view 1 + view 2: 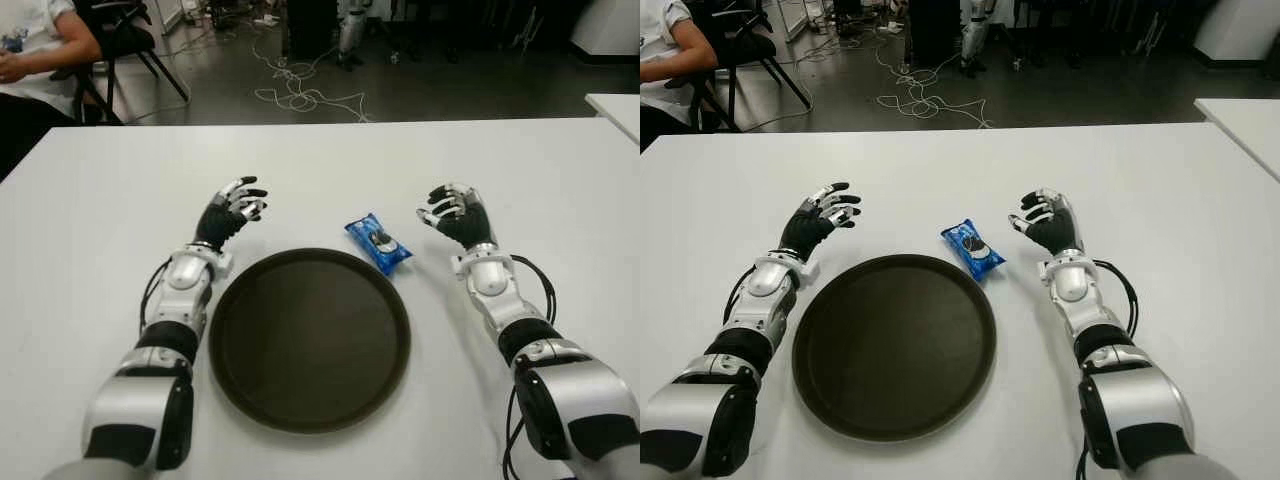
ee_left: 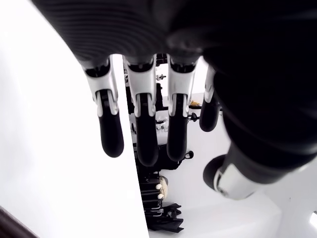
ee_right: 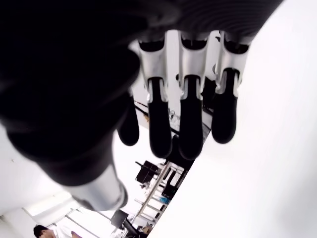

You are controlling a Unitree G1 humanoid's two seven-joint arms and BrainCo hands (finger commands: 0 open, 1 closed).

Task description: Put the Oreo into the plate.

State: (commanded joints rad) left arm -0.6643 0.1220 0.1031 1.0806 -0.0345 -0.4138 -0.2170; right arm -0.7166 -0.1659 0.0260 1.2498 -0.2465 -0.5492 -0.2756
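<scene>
A blue Oreo packet (image 1: 378, 242) lies on the white table (image 1: 320, 160), just past the far right rim of the round dark plate (image 1: 309, 338). My right hand (image 1: 455, 213) shows a little to the right of the packet, fingers (image 3: 188, 119) spread and holding nothing. On the other side, my left hand (image 1: 236, 207) stays beside the plate's far left rim, also open and empty; its fingers (image 2: 146, 126) hang loosely in the left wrist view. The plate holds nothing.
A person (image 1: 35, 55) sits on a chair at the far left beyond the table. Cables (image 1: 300, 95) lie on the floor behind. Another white table's corner (image 1: 615, 108) shows at the far right.
</scene>
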